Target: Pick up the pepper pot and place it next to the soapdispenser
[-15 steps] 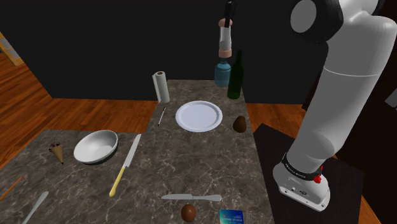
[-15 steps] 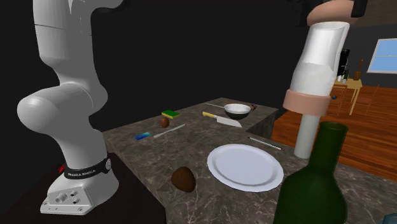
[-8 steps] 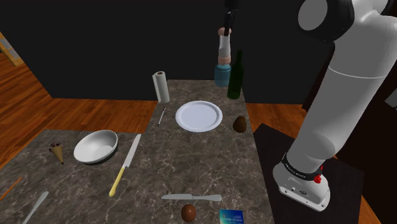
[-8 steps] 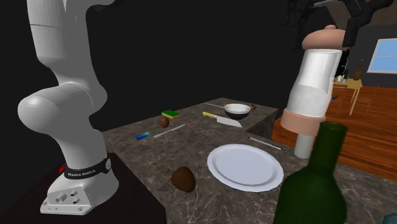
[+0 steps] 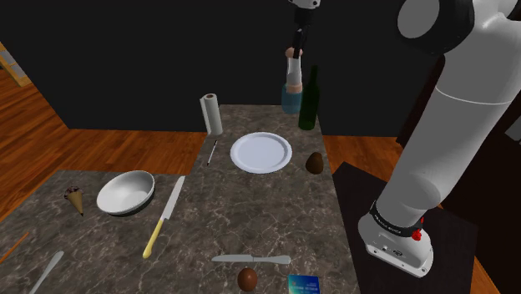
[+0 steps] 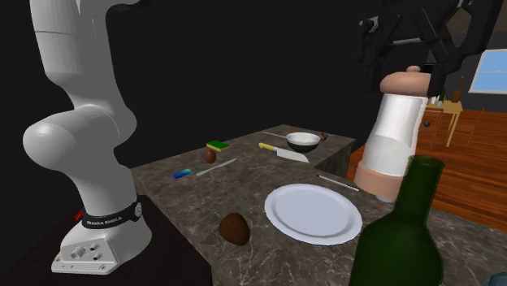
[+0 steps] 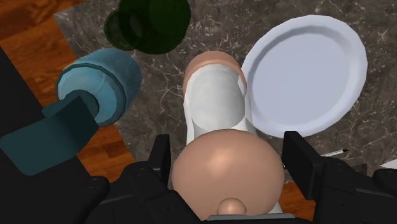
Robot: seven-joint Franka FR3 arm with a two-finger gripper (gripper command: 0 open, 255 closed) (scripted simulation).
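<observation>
In the shoulder view, the pepper pot [image 5: 292,73] is seen upright just in front of the blue soap dispenser [image 5: 288,102] and beside the green bottle [image 5: 310,100], with the pincer [image 5: 299,39] just above it. In the second exterior view, its base is seen in the air above the surface [image 6: 195,203] behind the white plate [image 6: 313,213]. In the wrist view, the fingers are on either side of the pot's cap, and the cap is clasped between them.
</observation>
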